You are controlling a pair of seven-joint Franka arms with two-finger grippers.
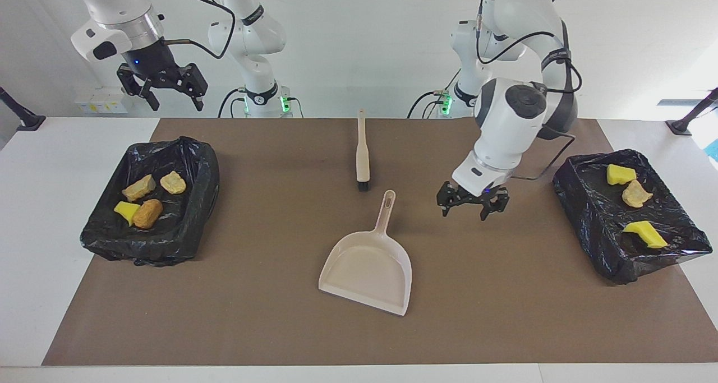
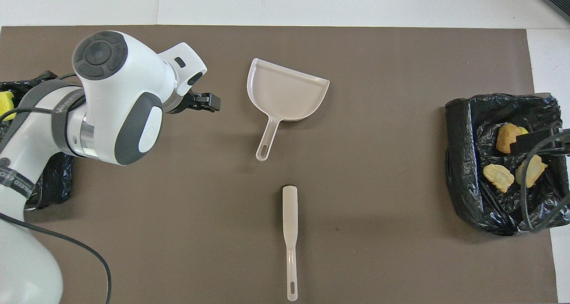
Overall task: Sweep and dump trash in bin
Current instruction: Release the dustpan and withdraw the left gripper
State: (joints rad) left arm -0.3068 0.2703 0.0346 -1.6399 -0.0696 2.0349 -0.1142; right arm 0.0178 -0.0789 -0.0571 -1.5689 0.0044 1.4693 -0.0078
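The left gripper hangs over the brown table mat, between the beige plastic dustpan and the black-bagged bin at the left arm's end. Three trash scraps lie in that bin. The beige long-handled brush lies nearer the robots than the dustpan. The right gripper hangs over the black-bagged bin at the right arm's end, which holds four more scraps.

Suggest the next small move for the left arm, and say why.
Probably lift the left gripper clear and park it. It hangs open and empty over the mat beside the dustpan; the brush lies flat, the trash sits in both bins, and the right gripper waits open.
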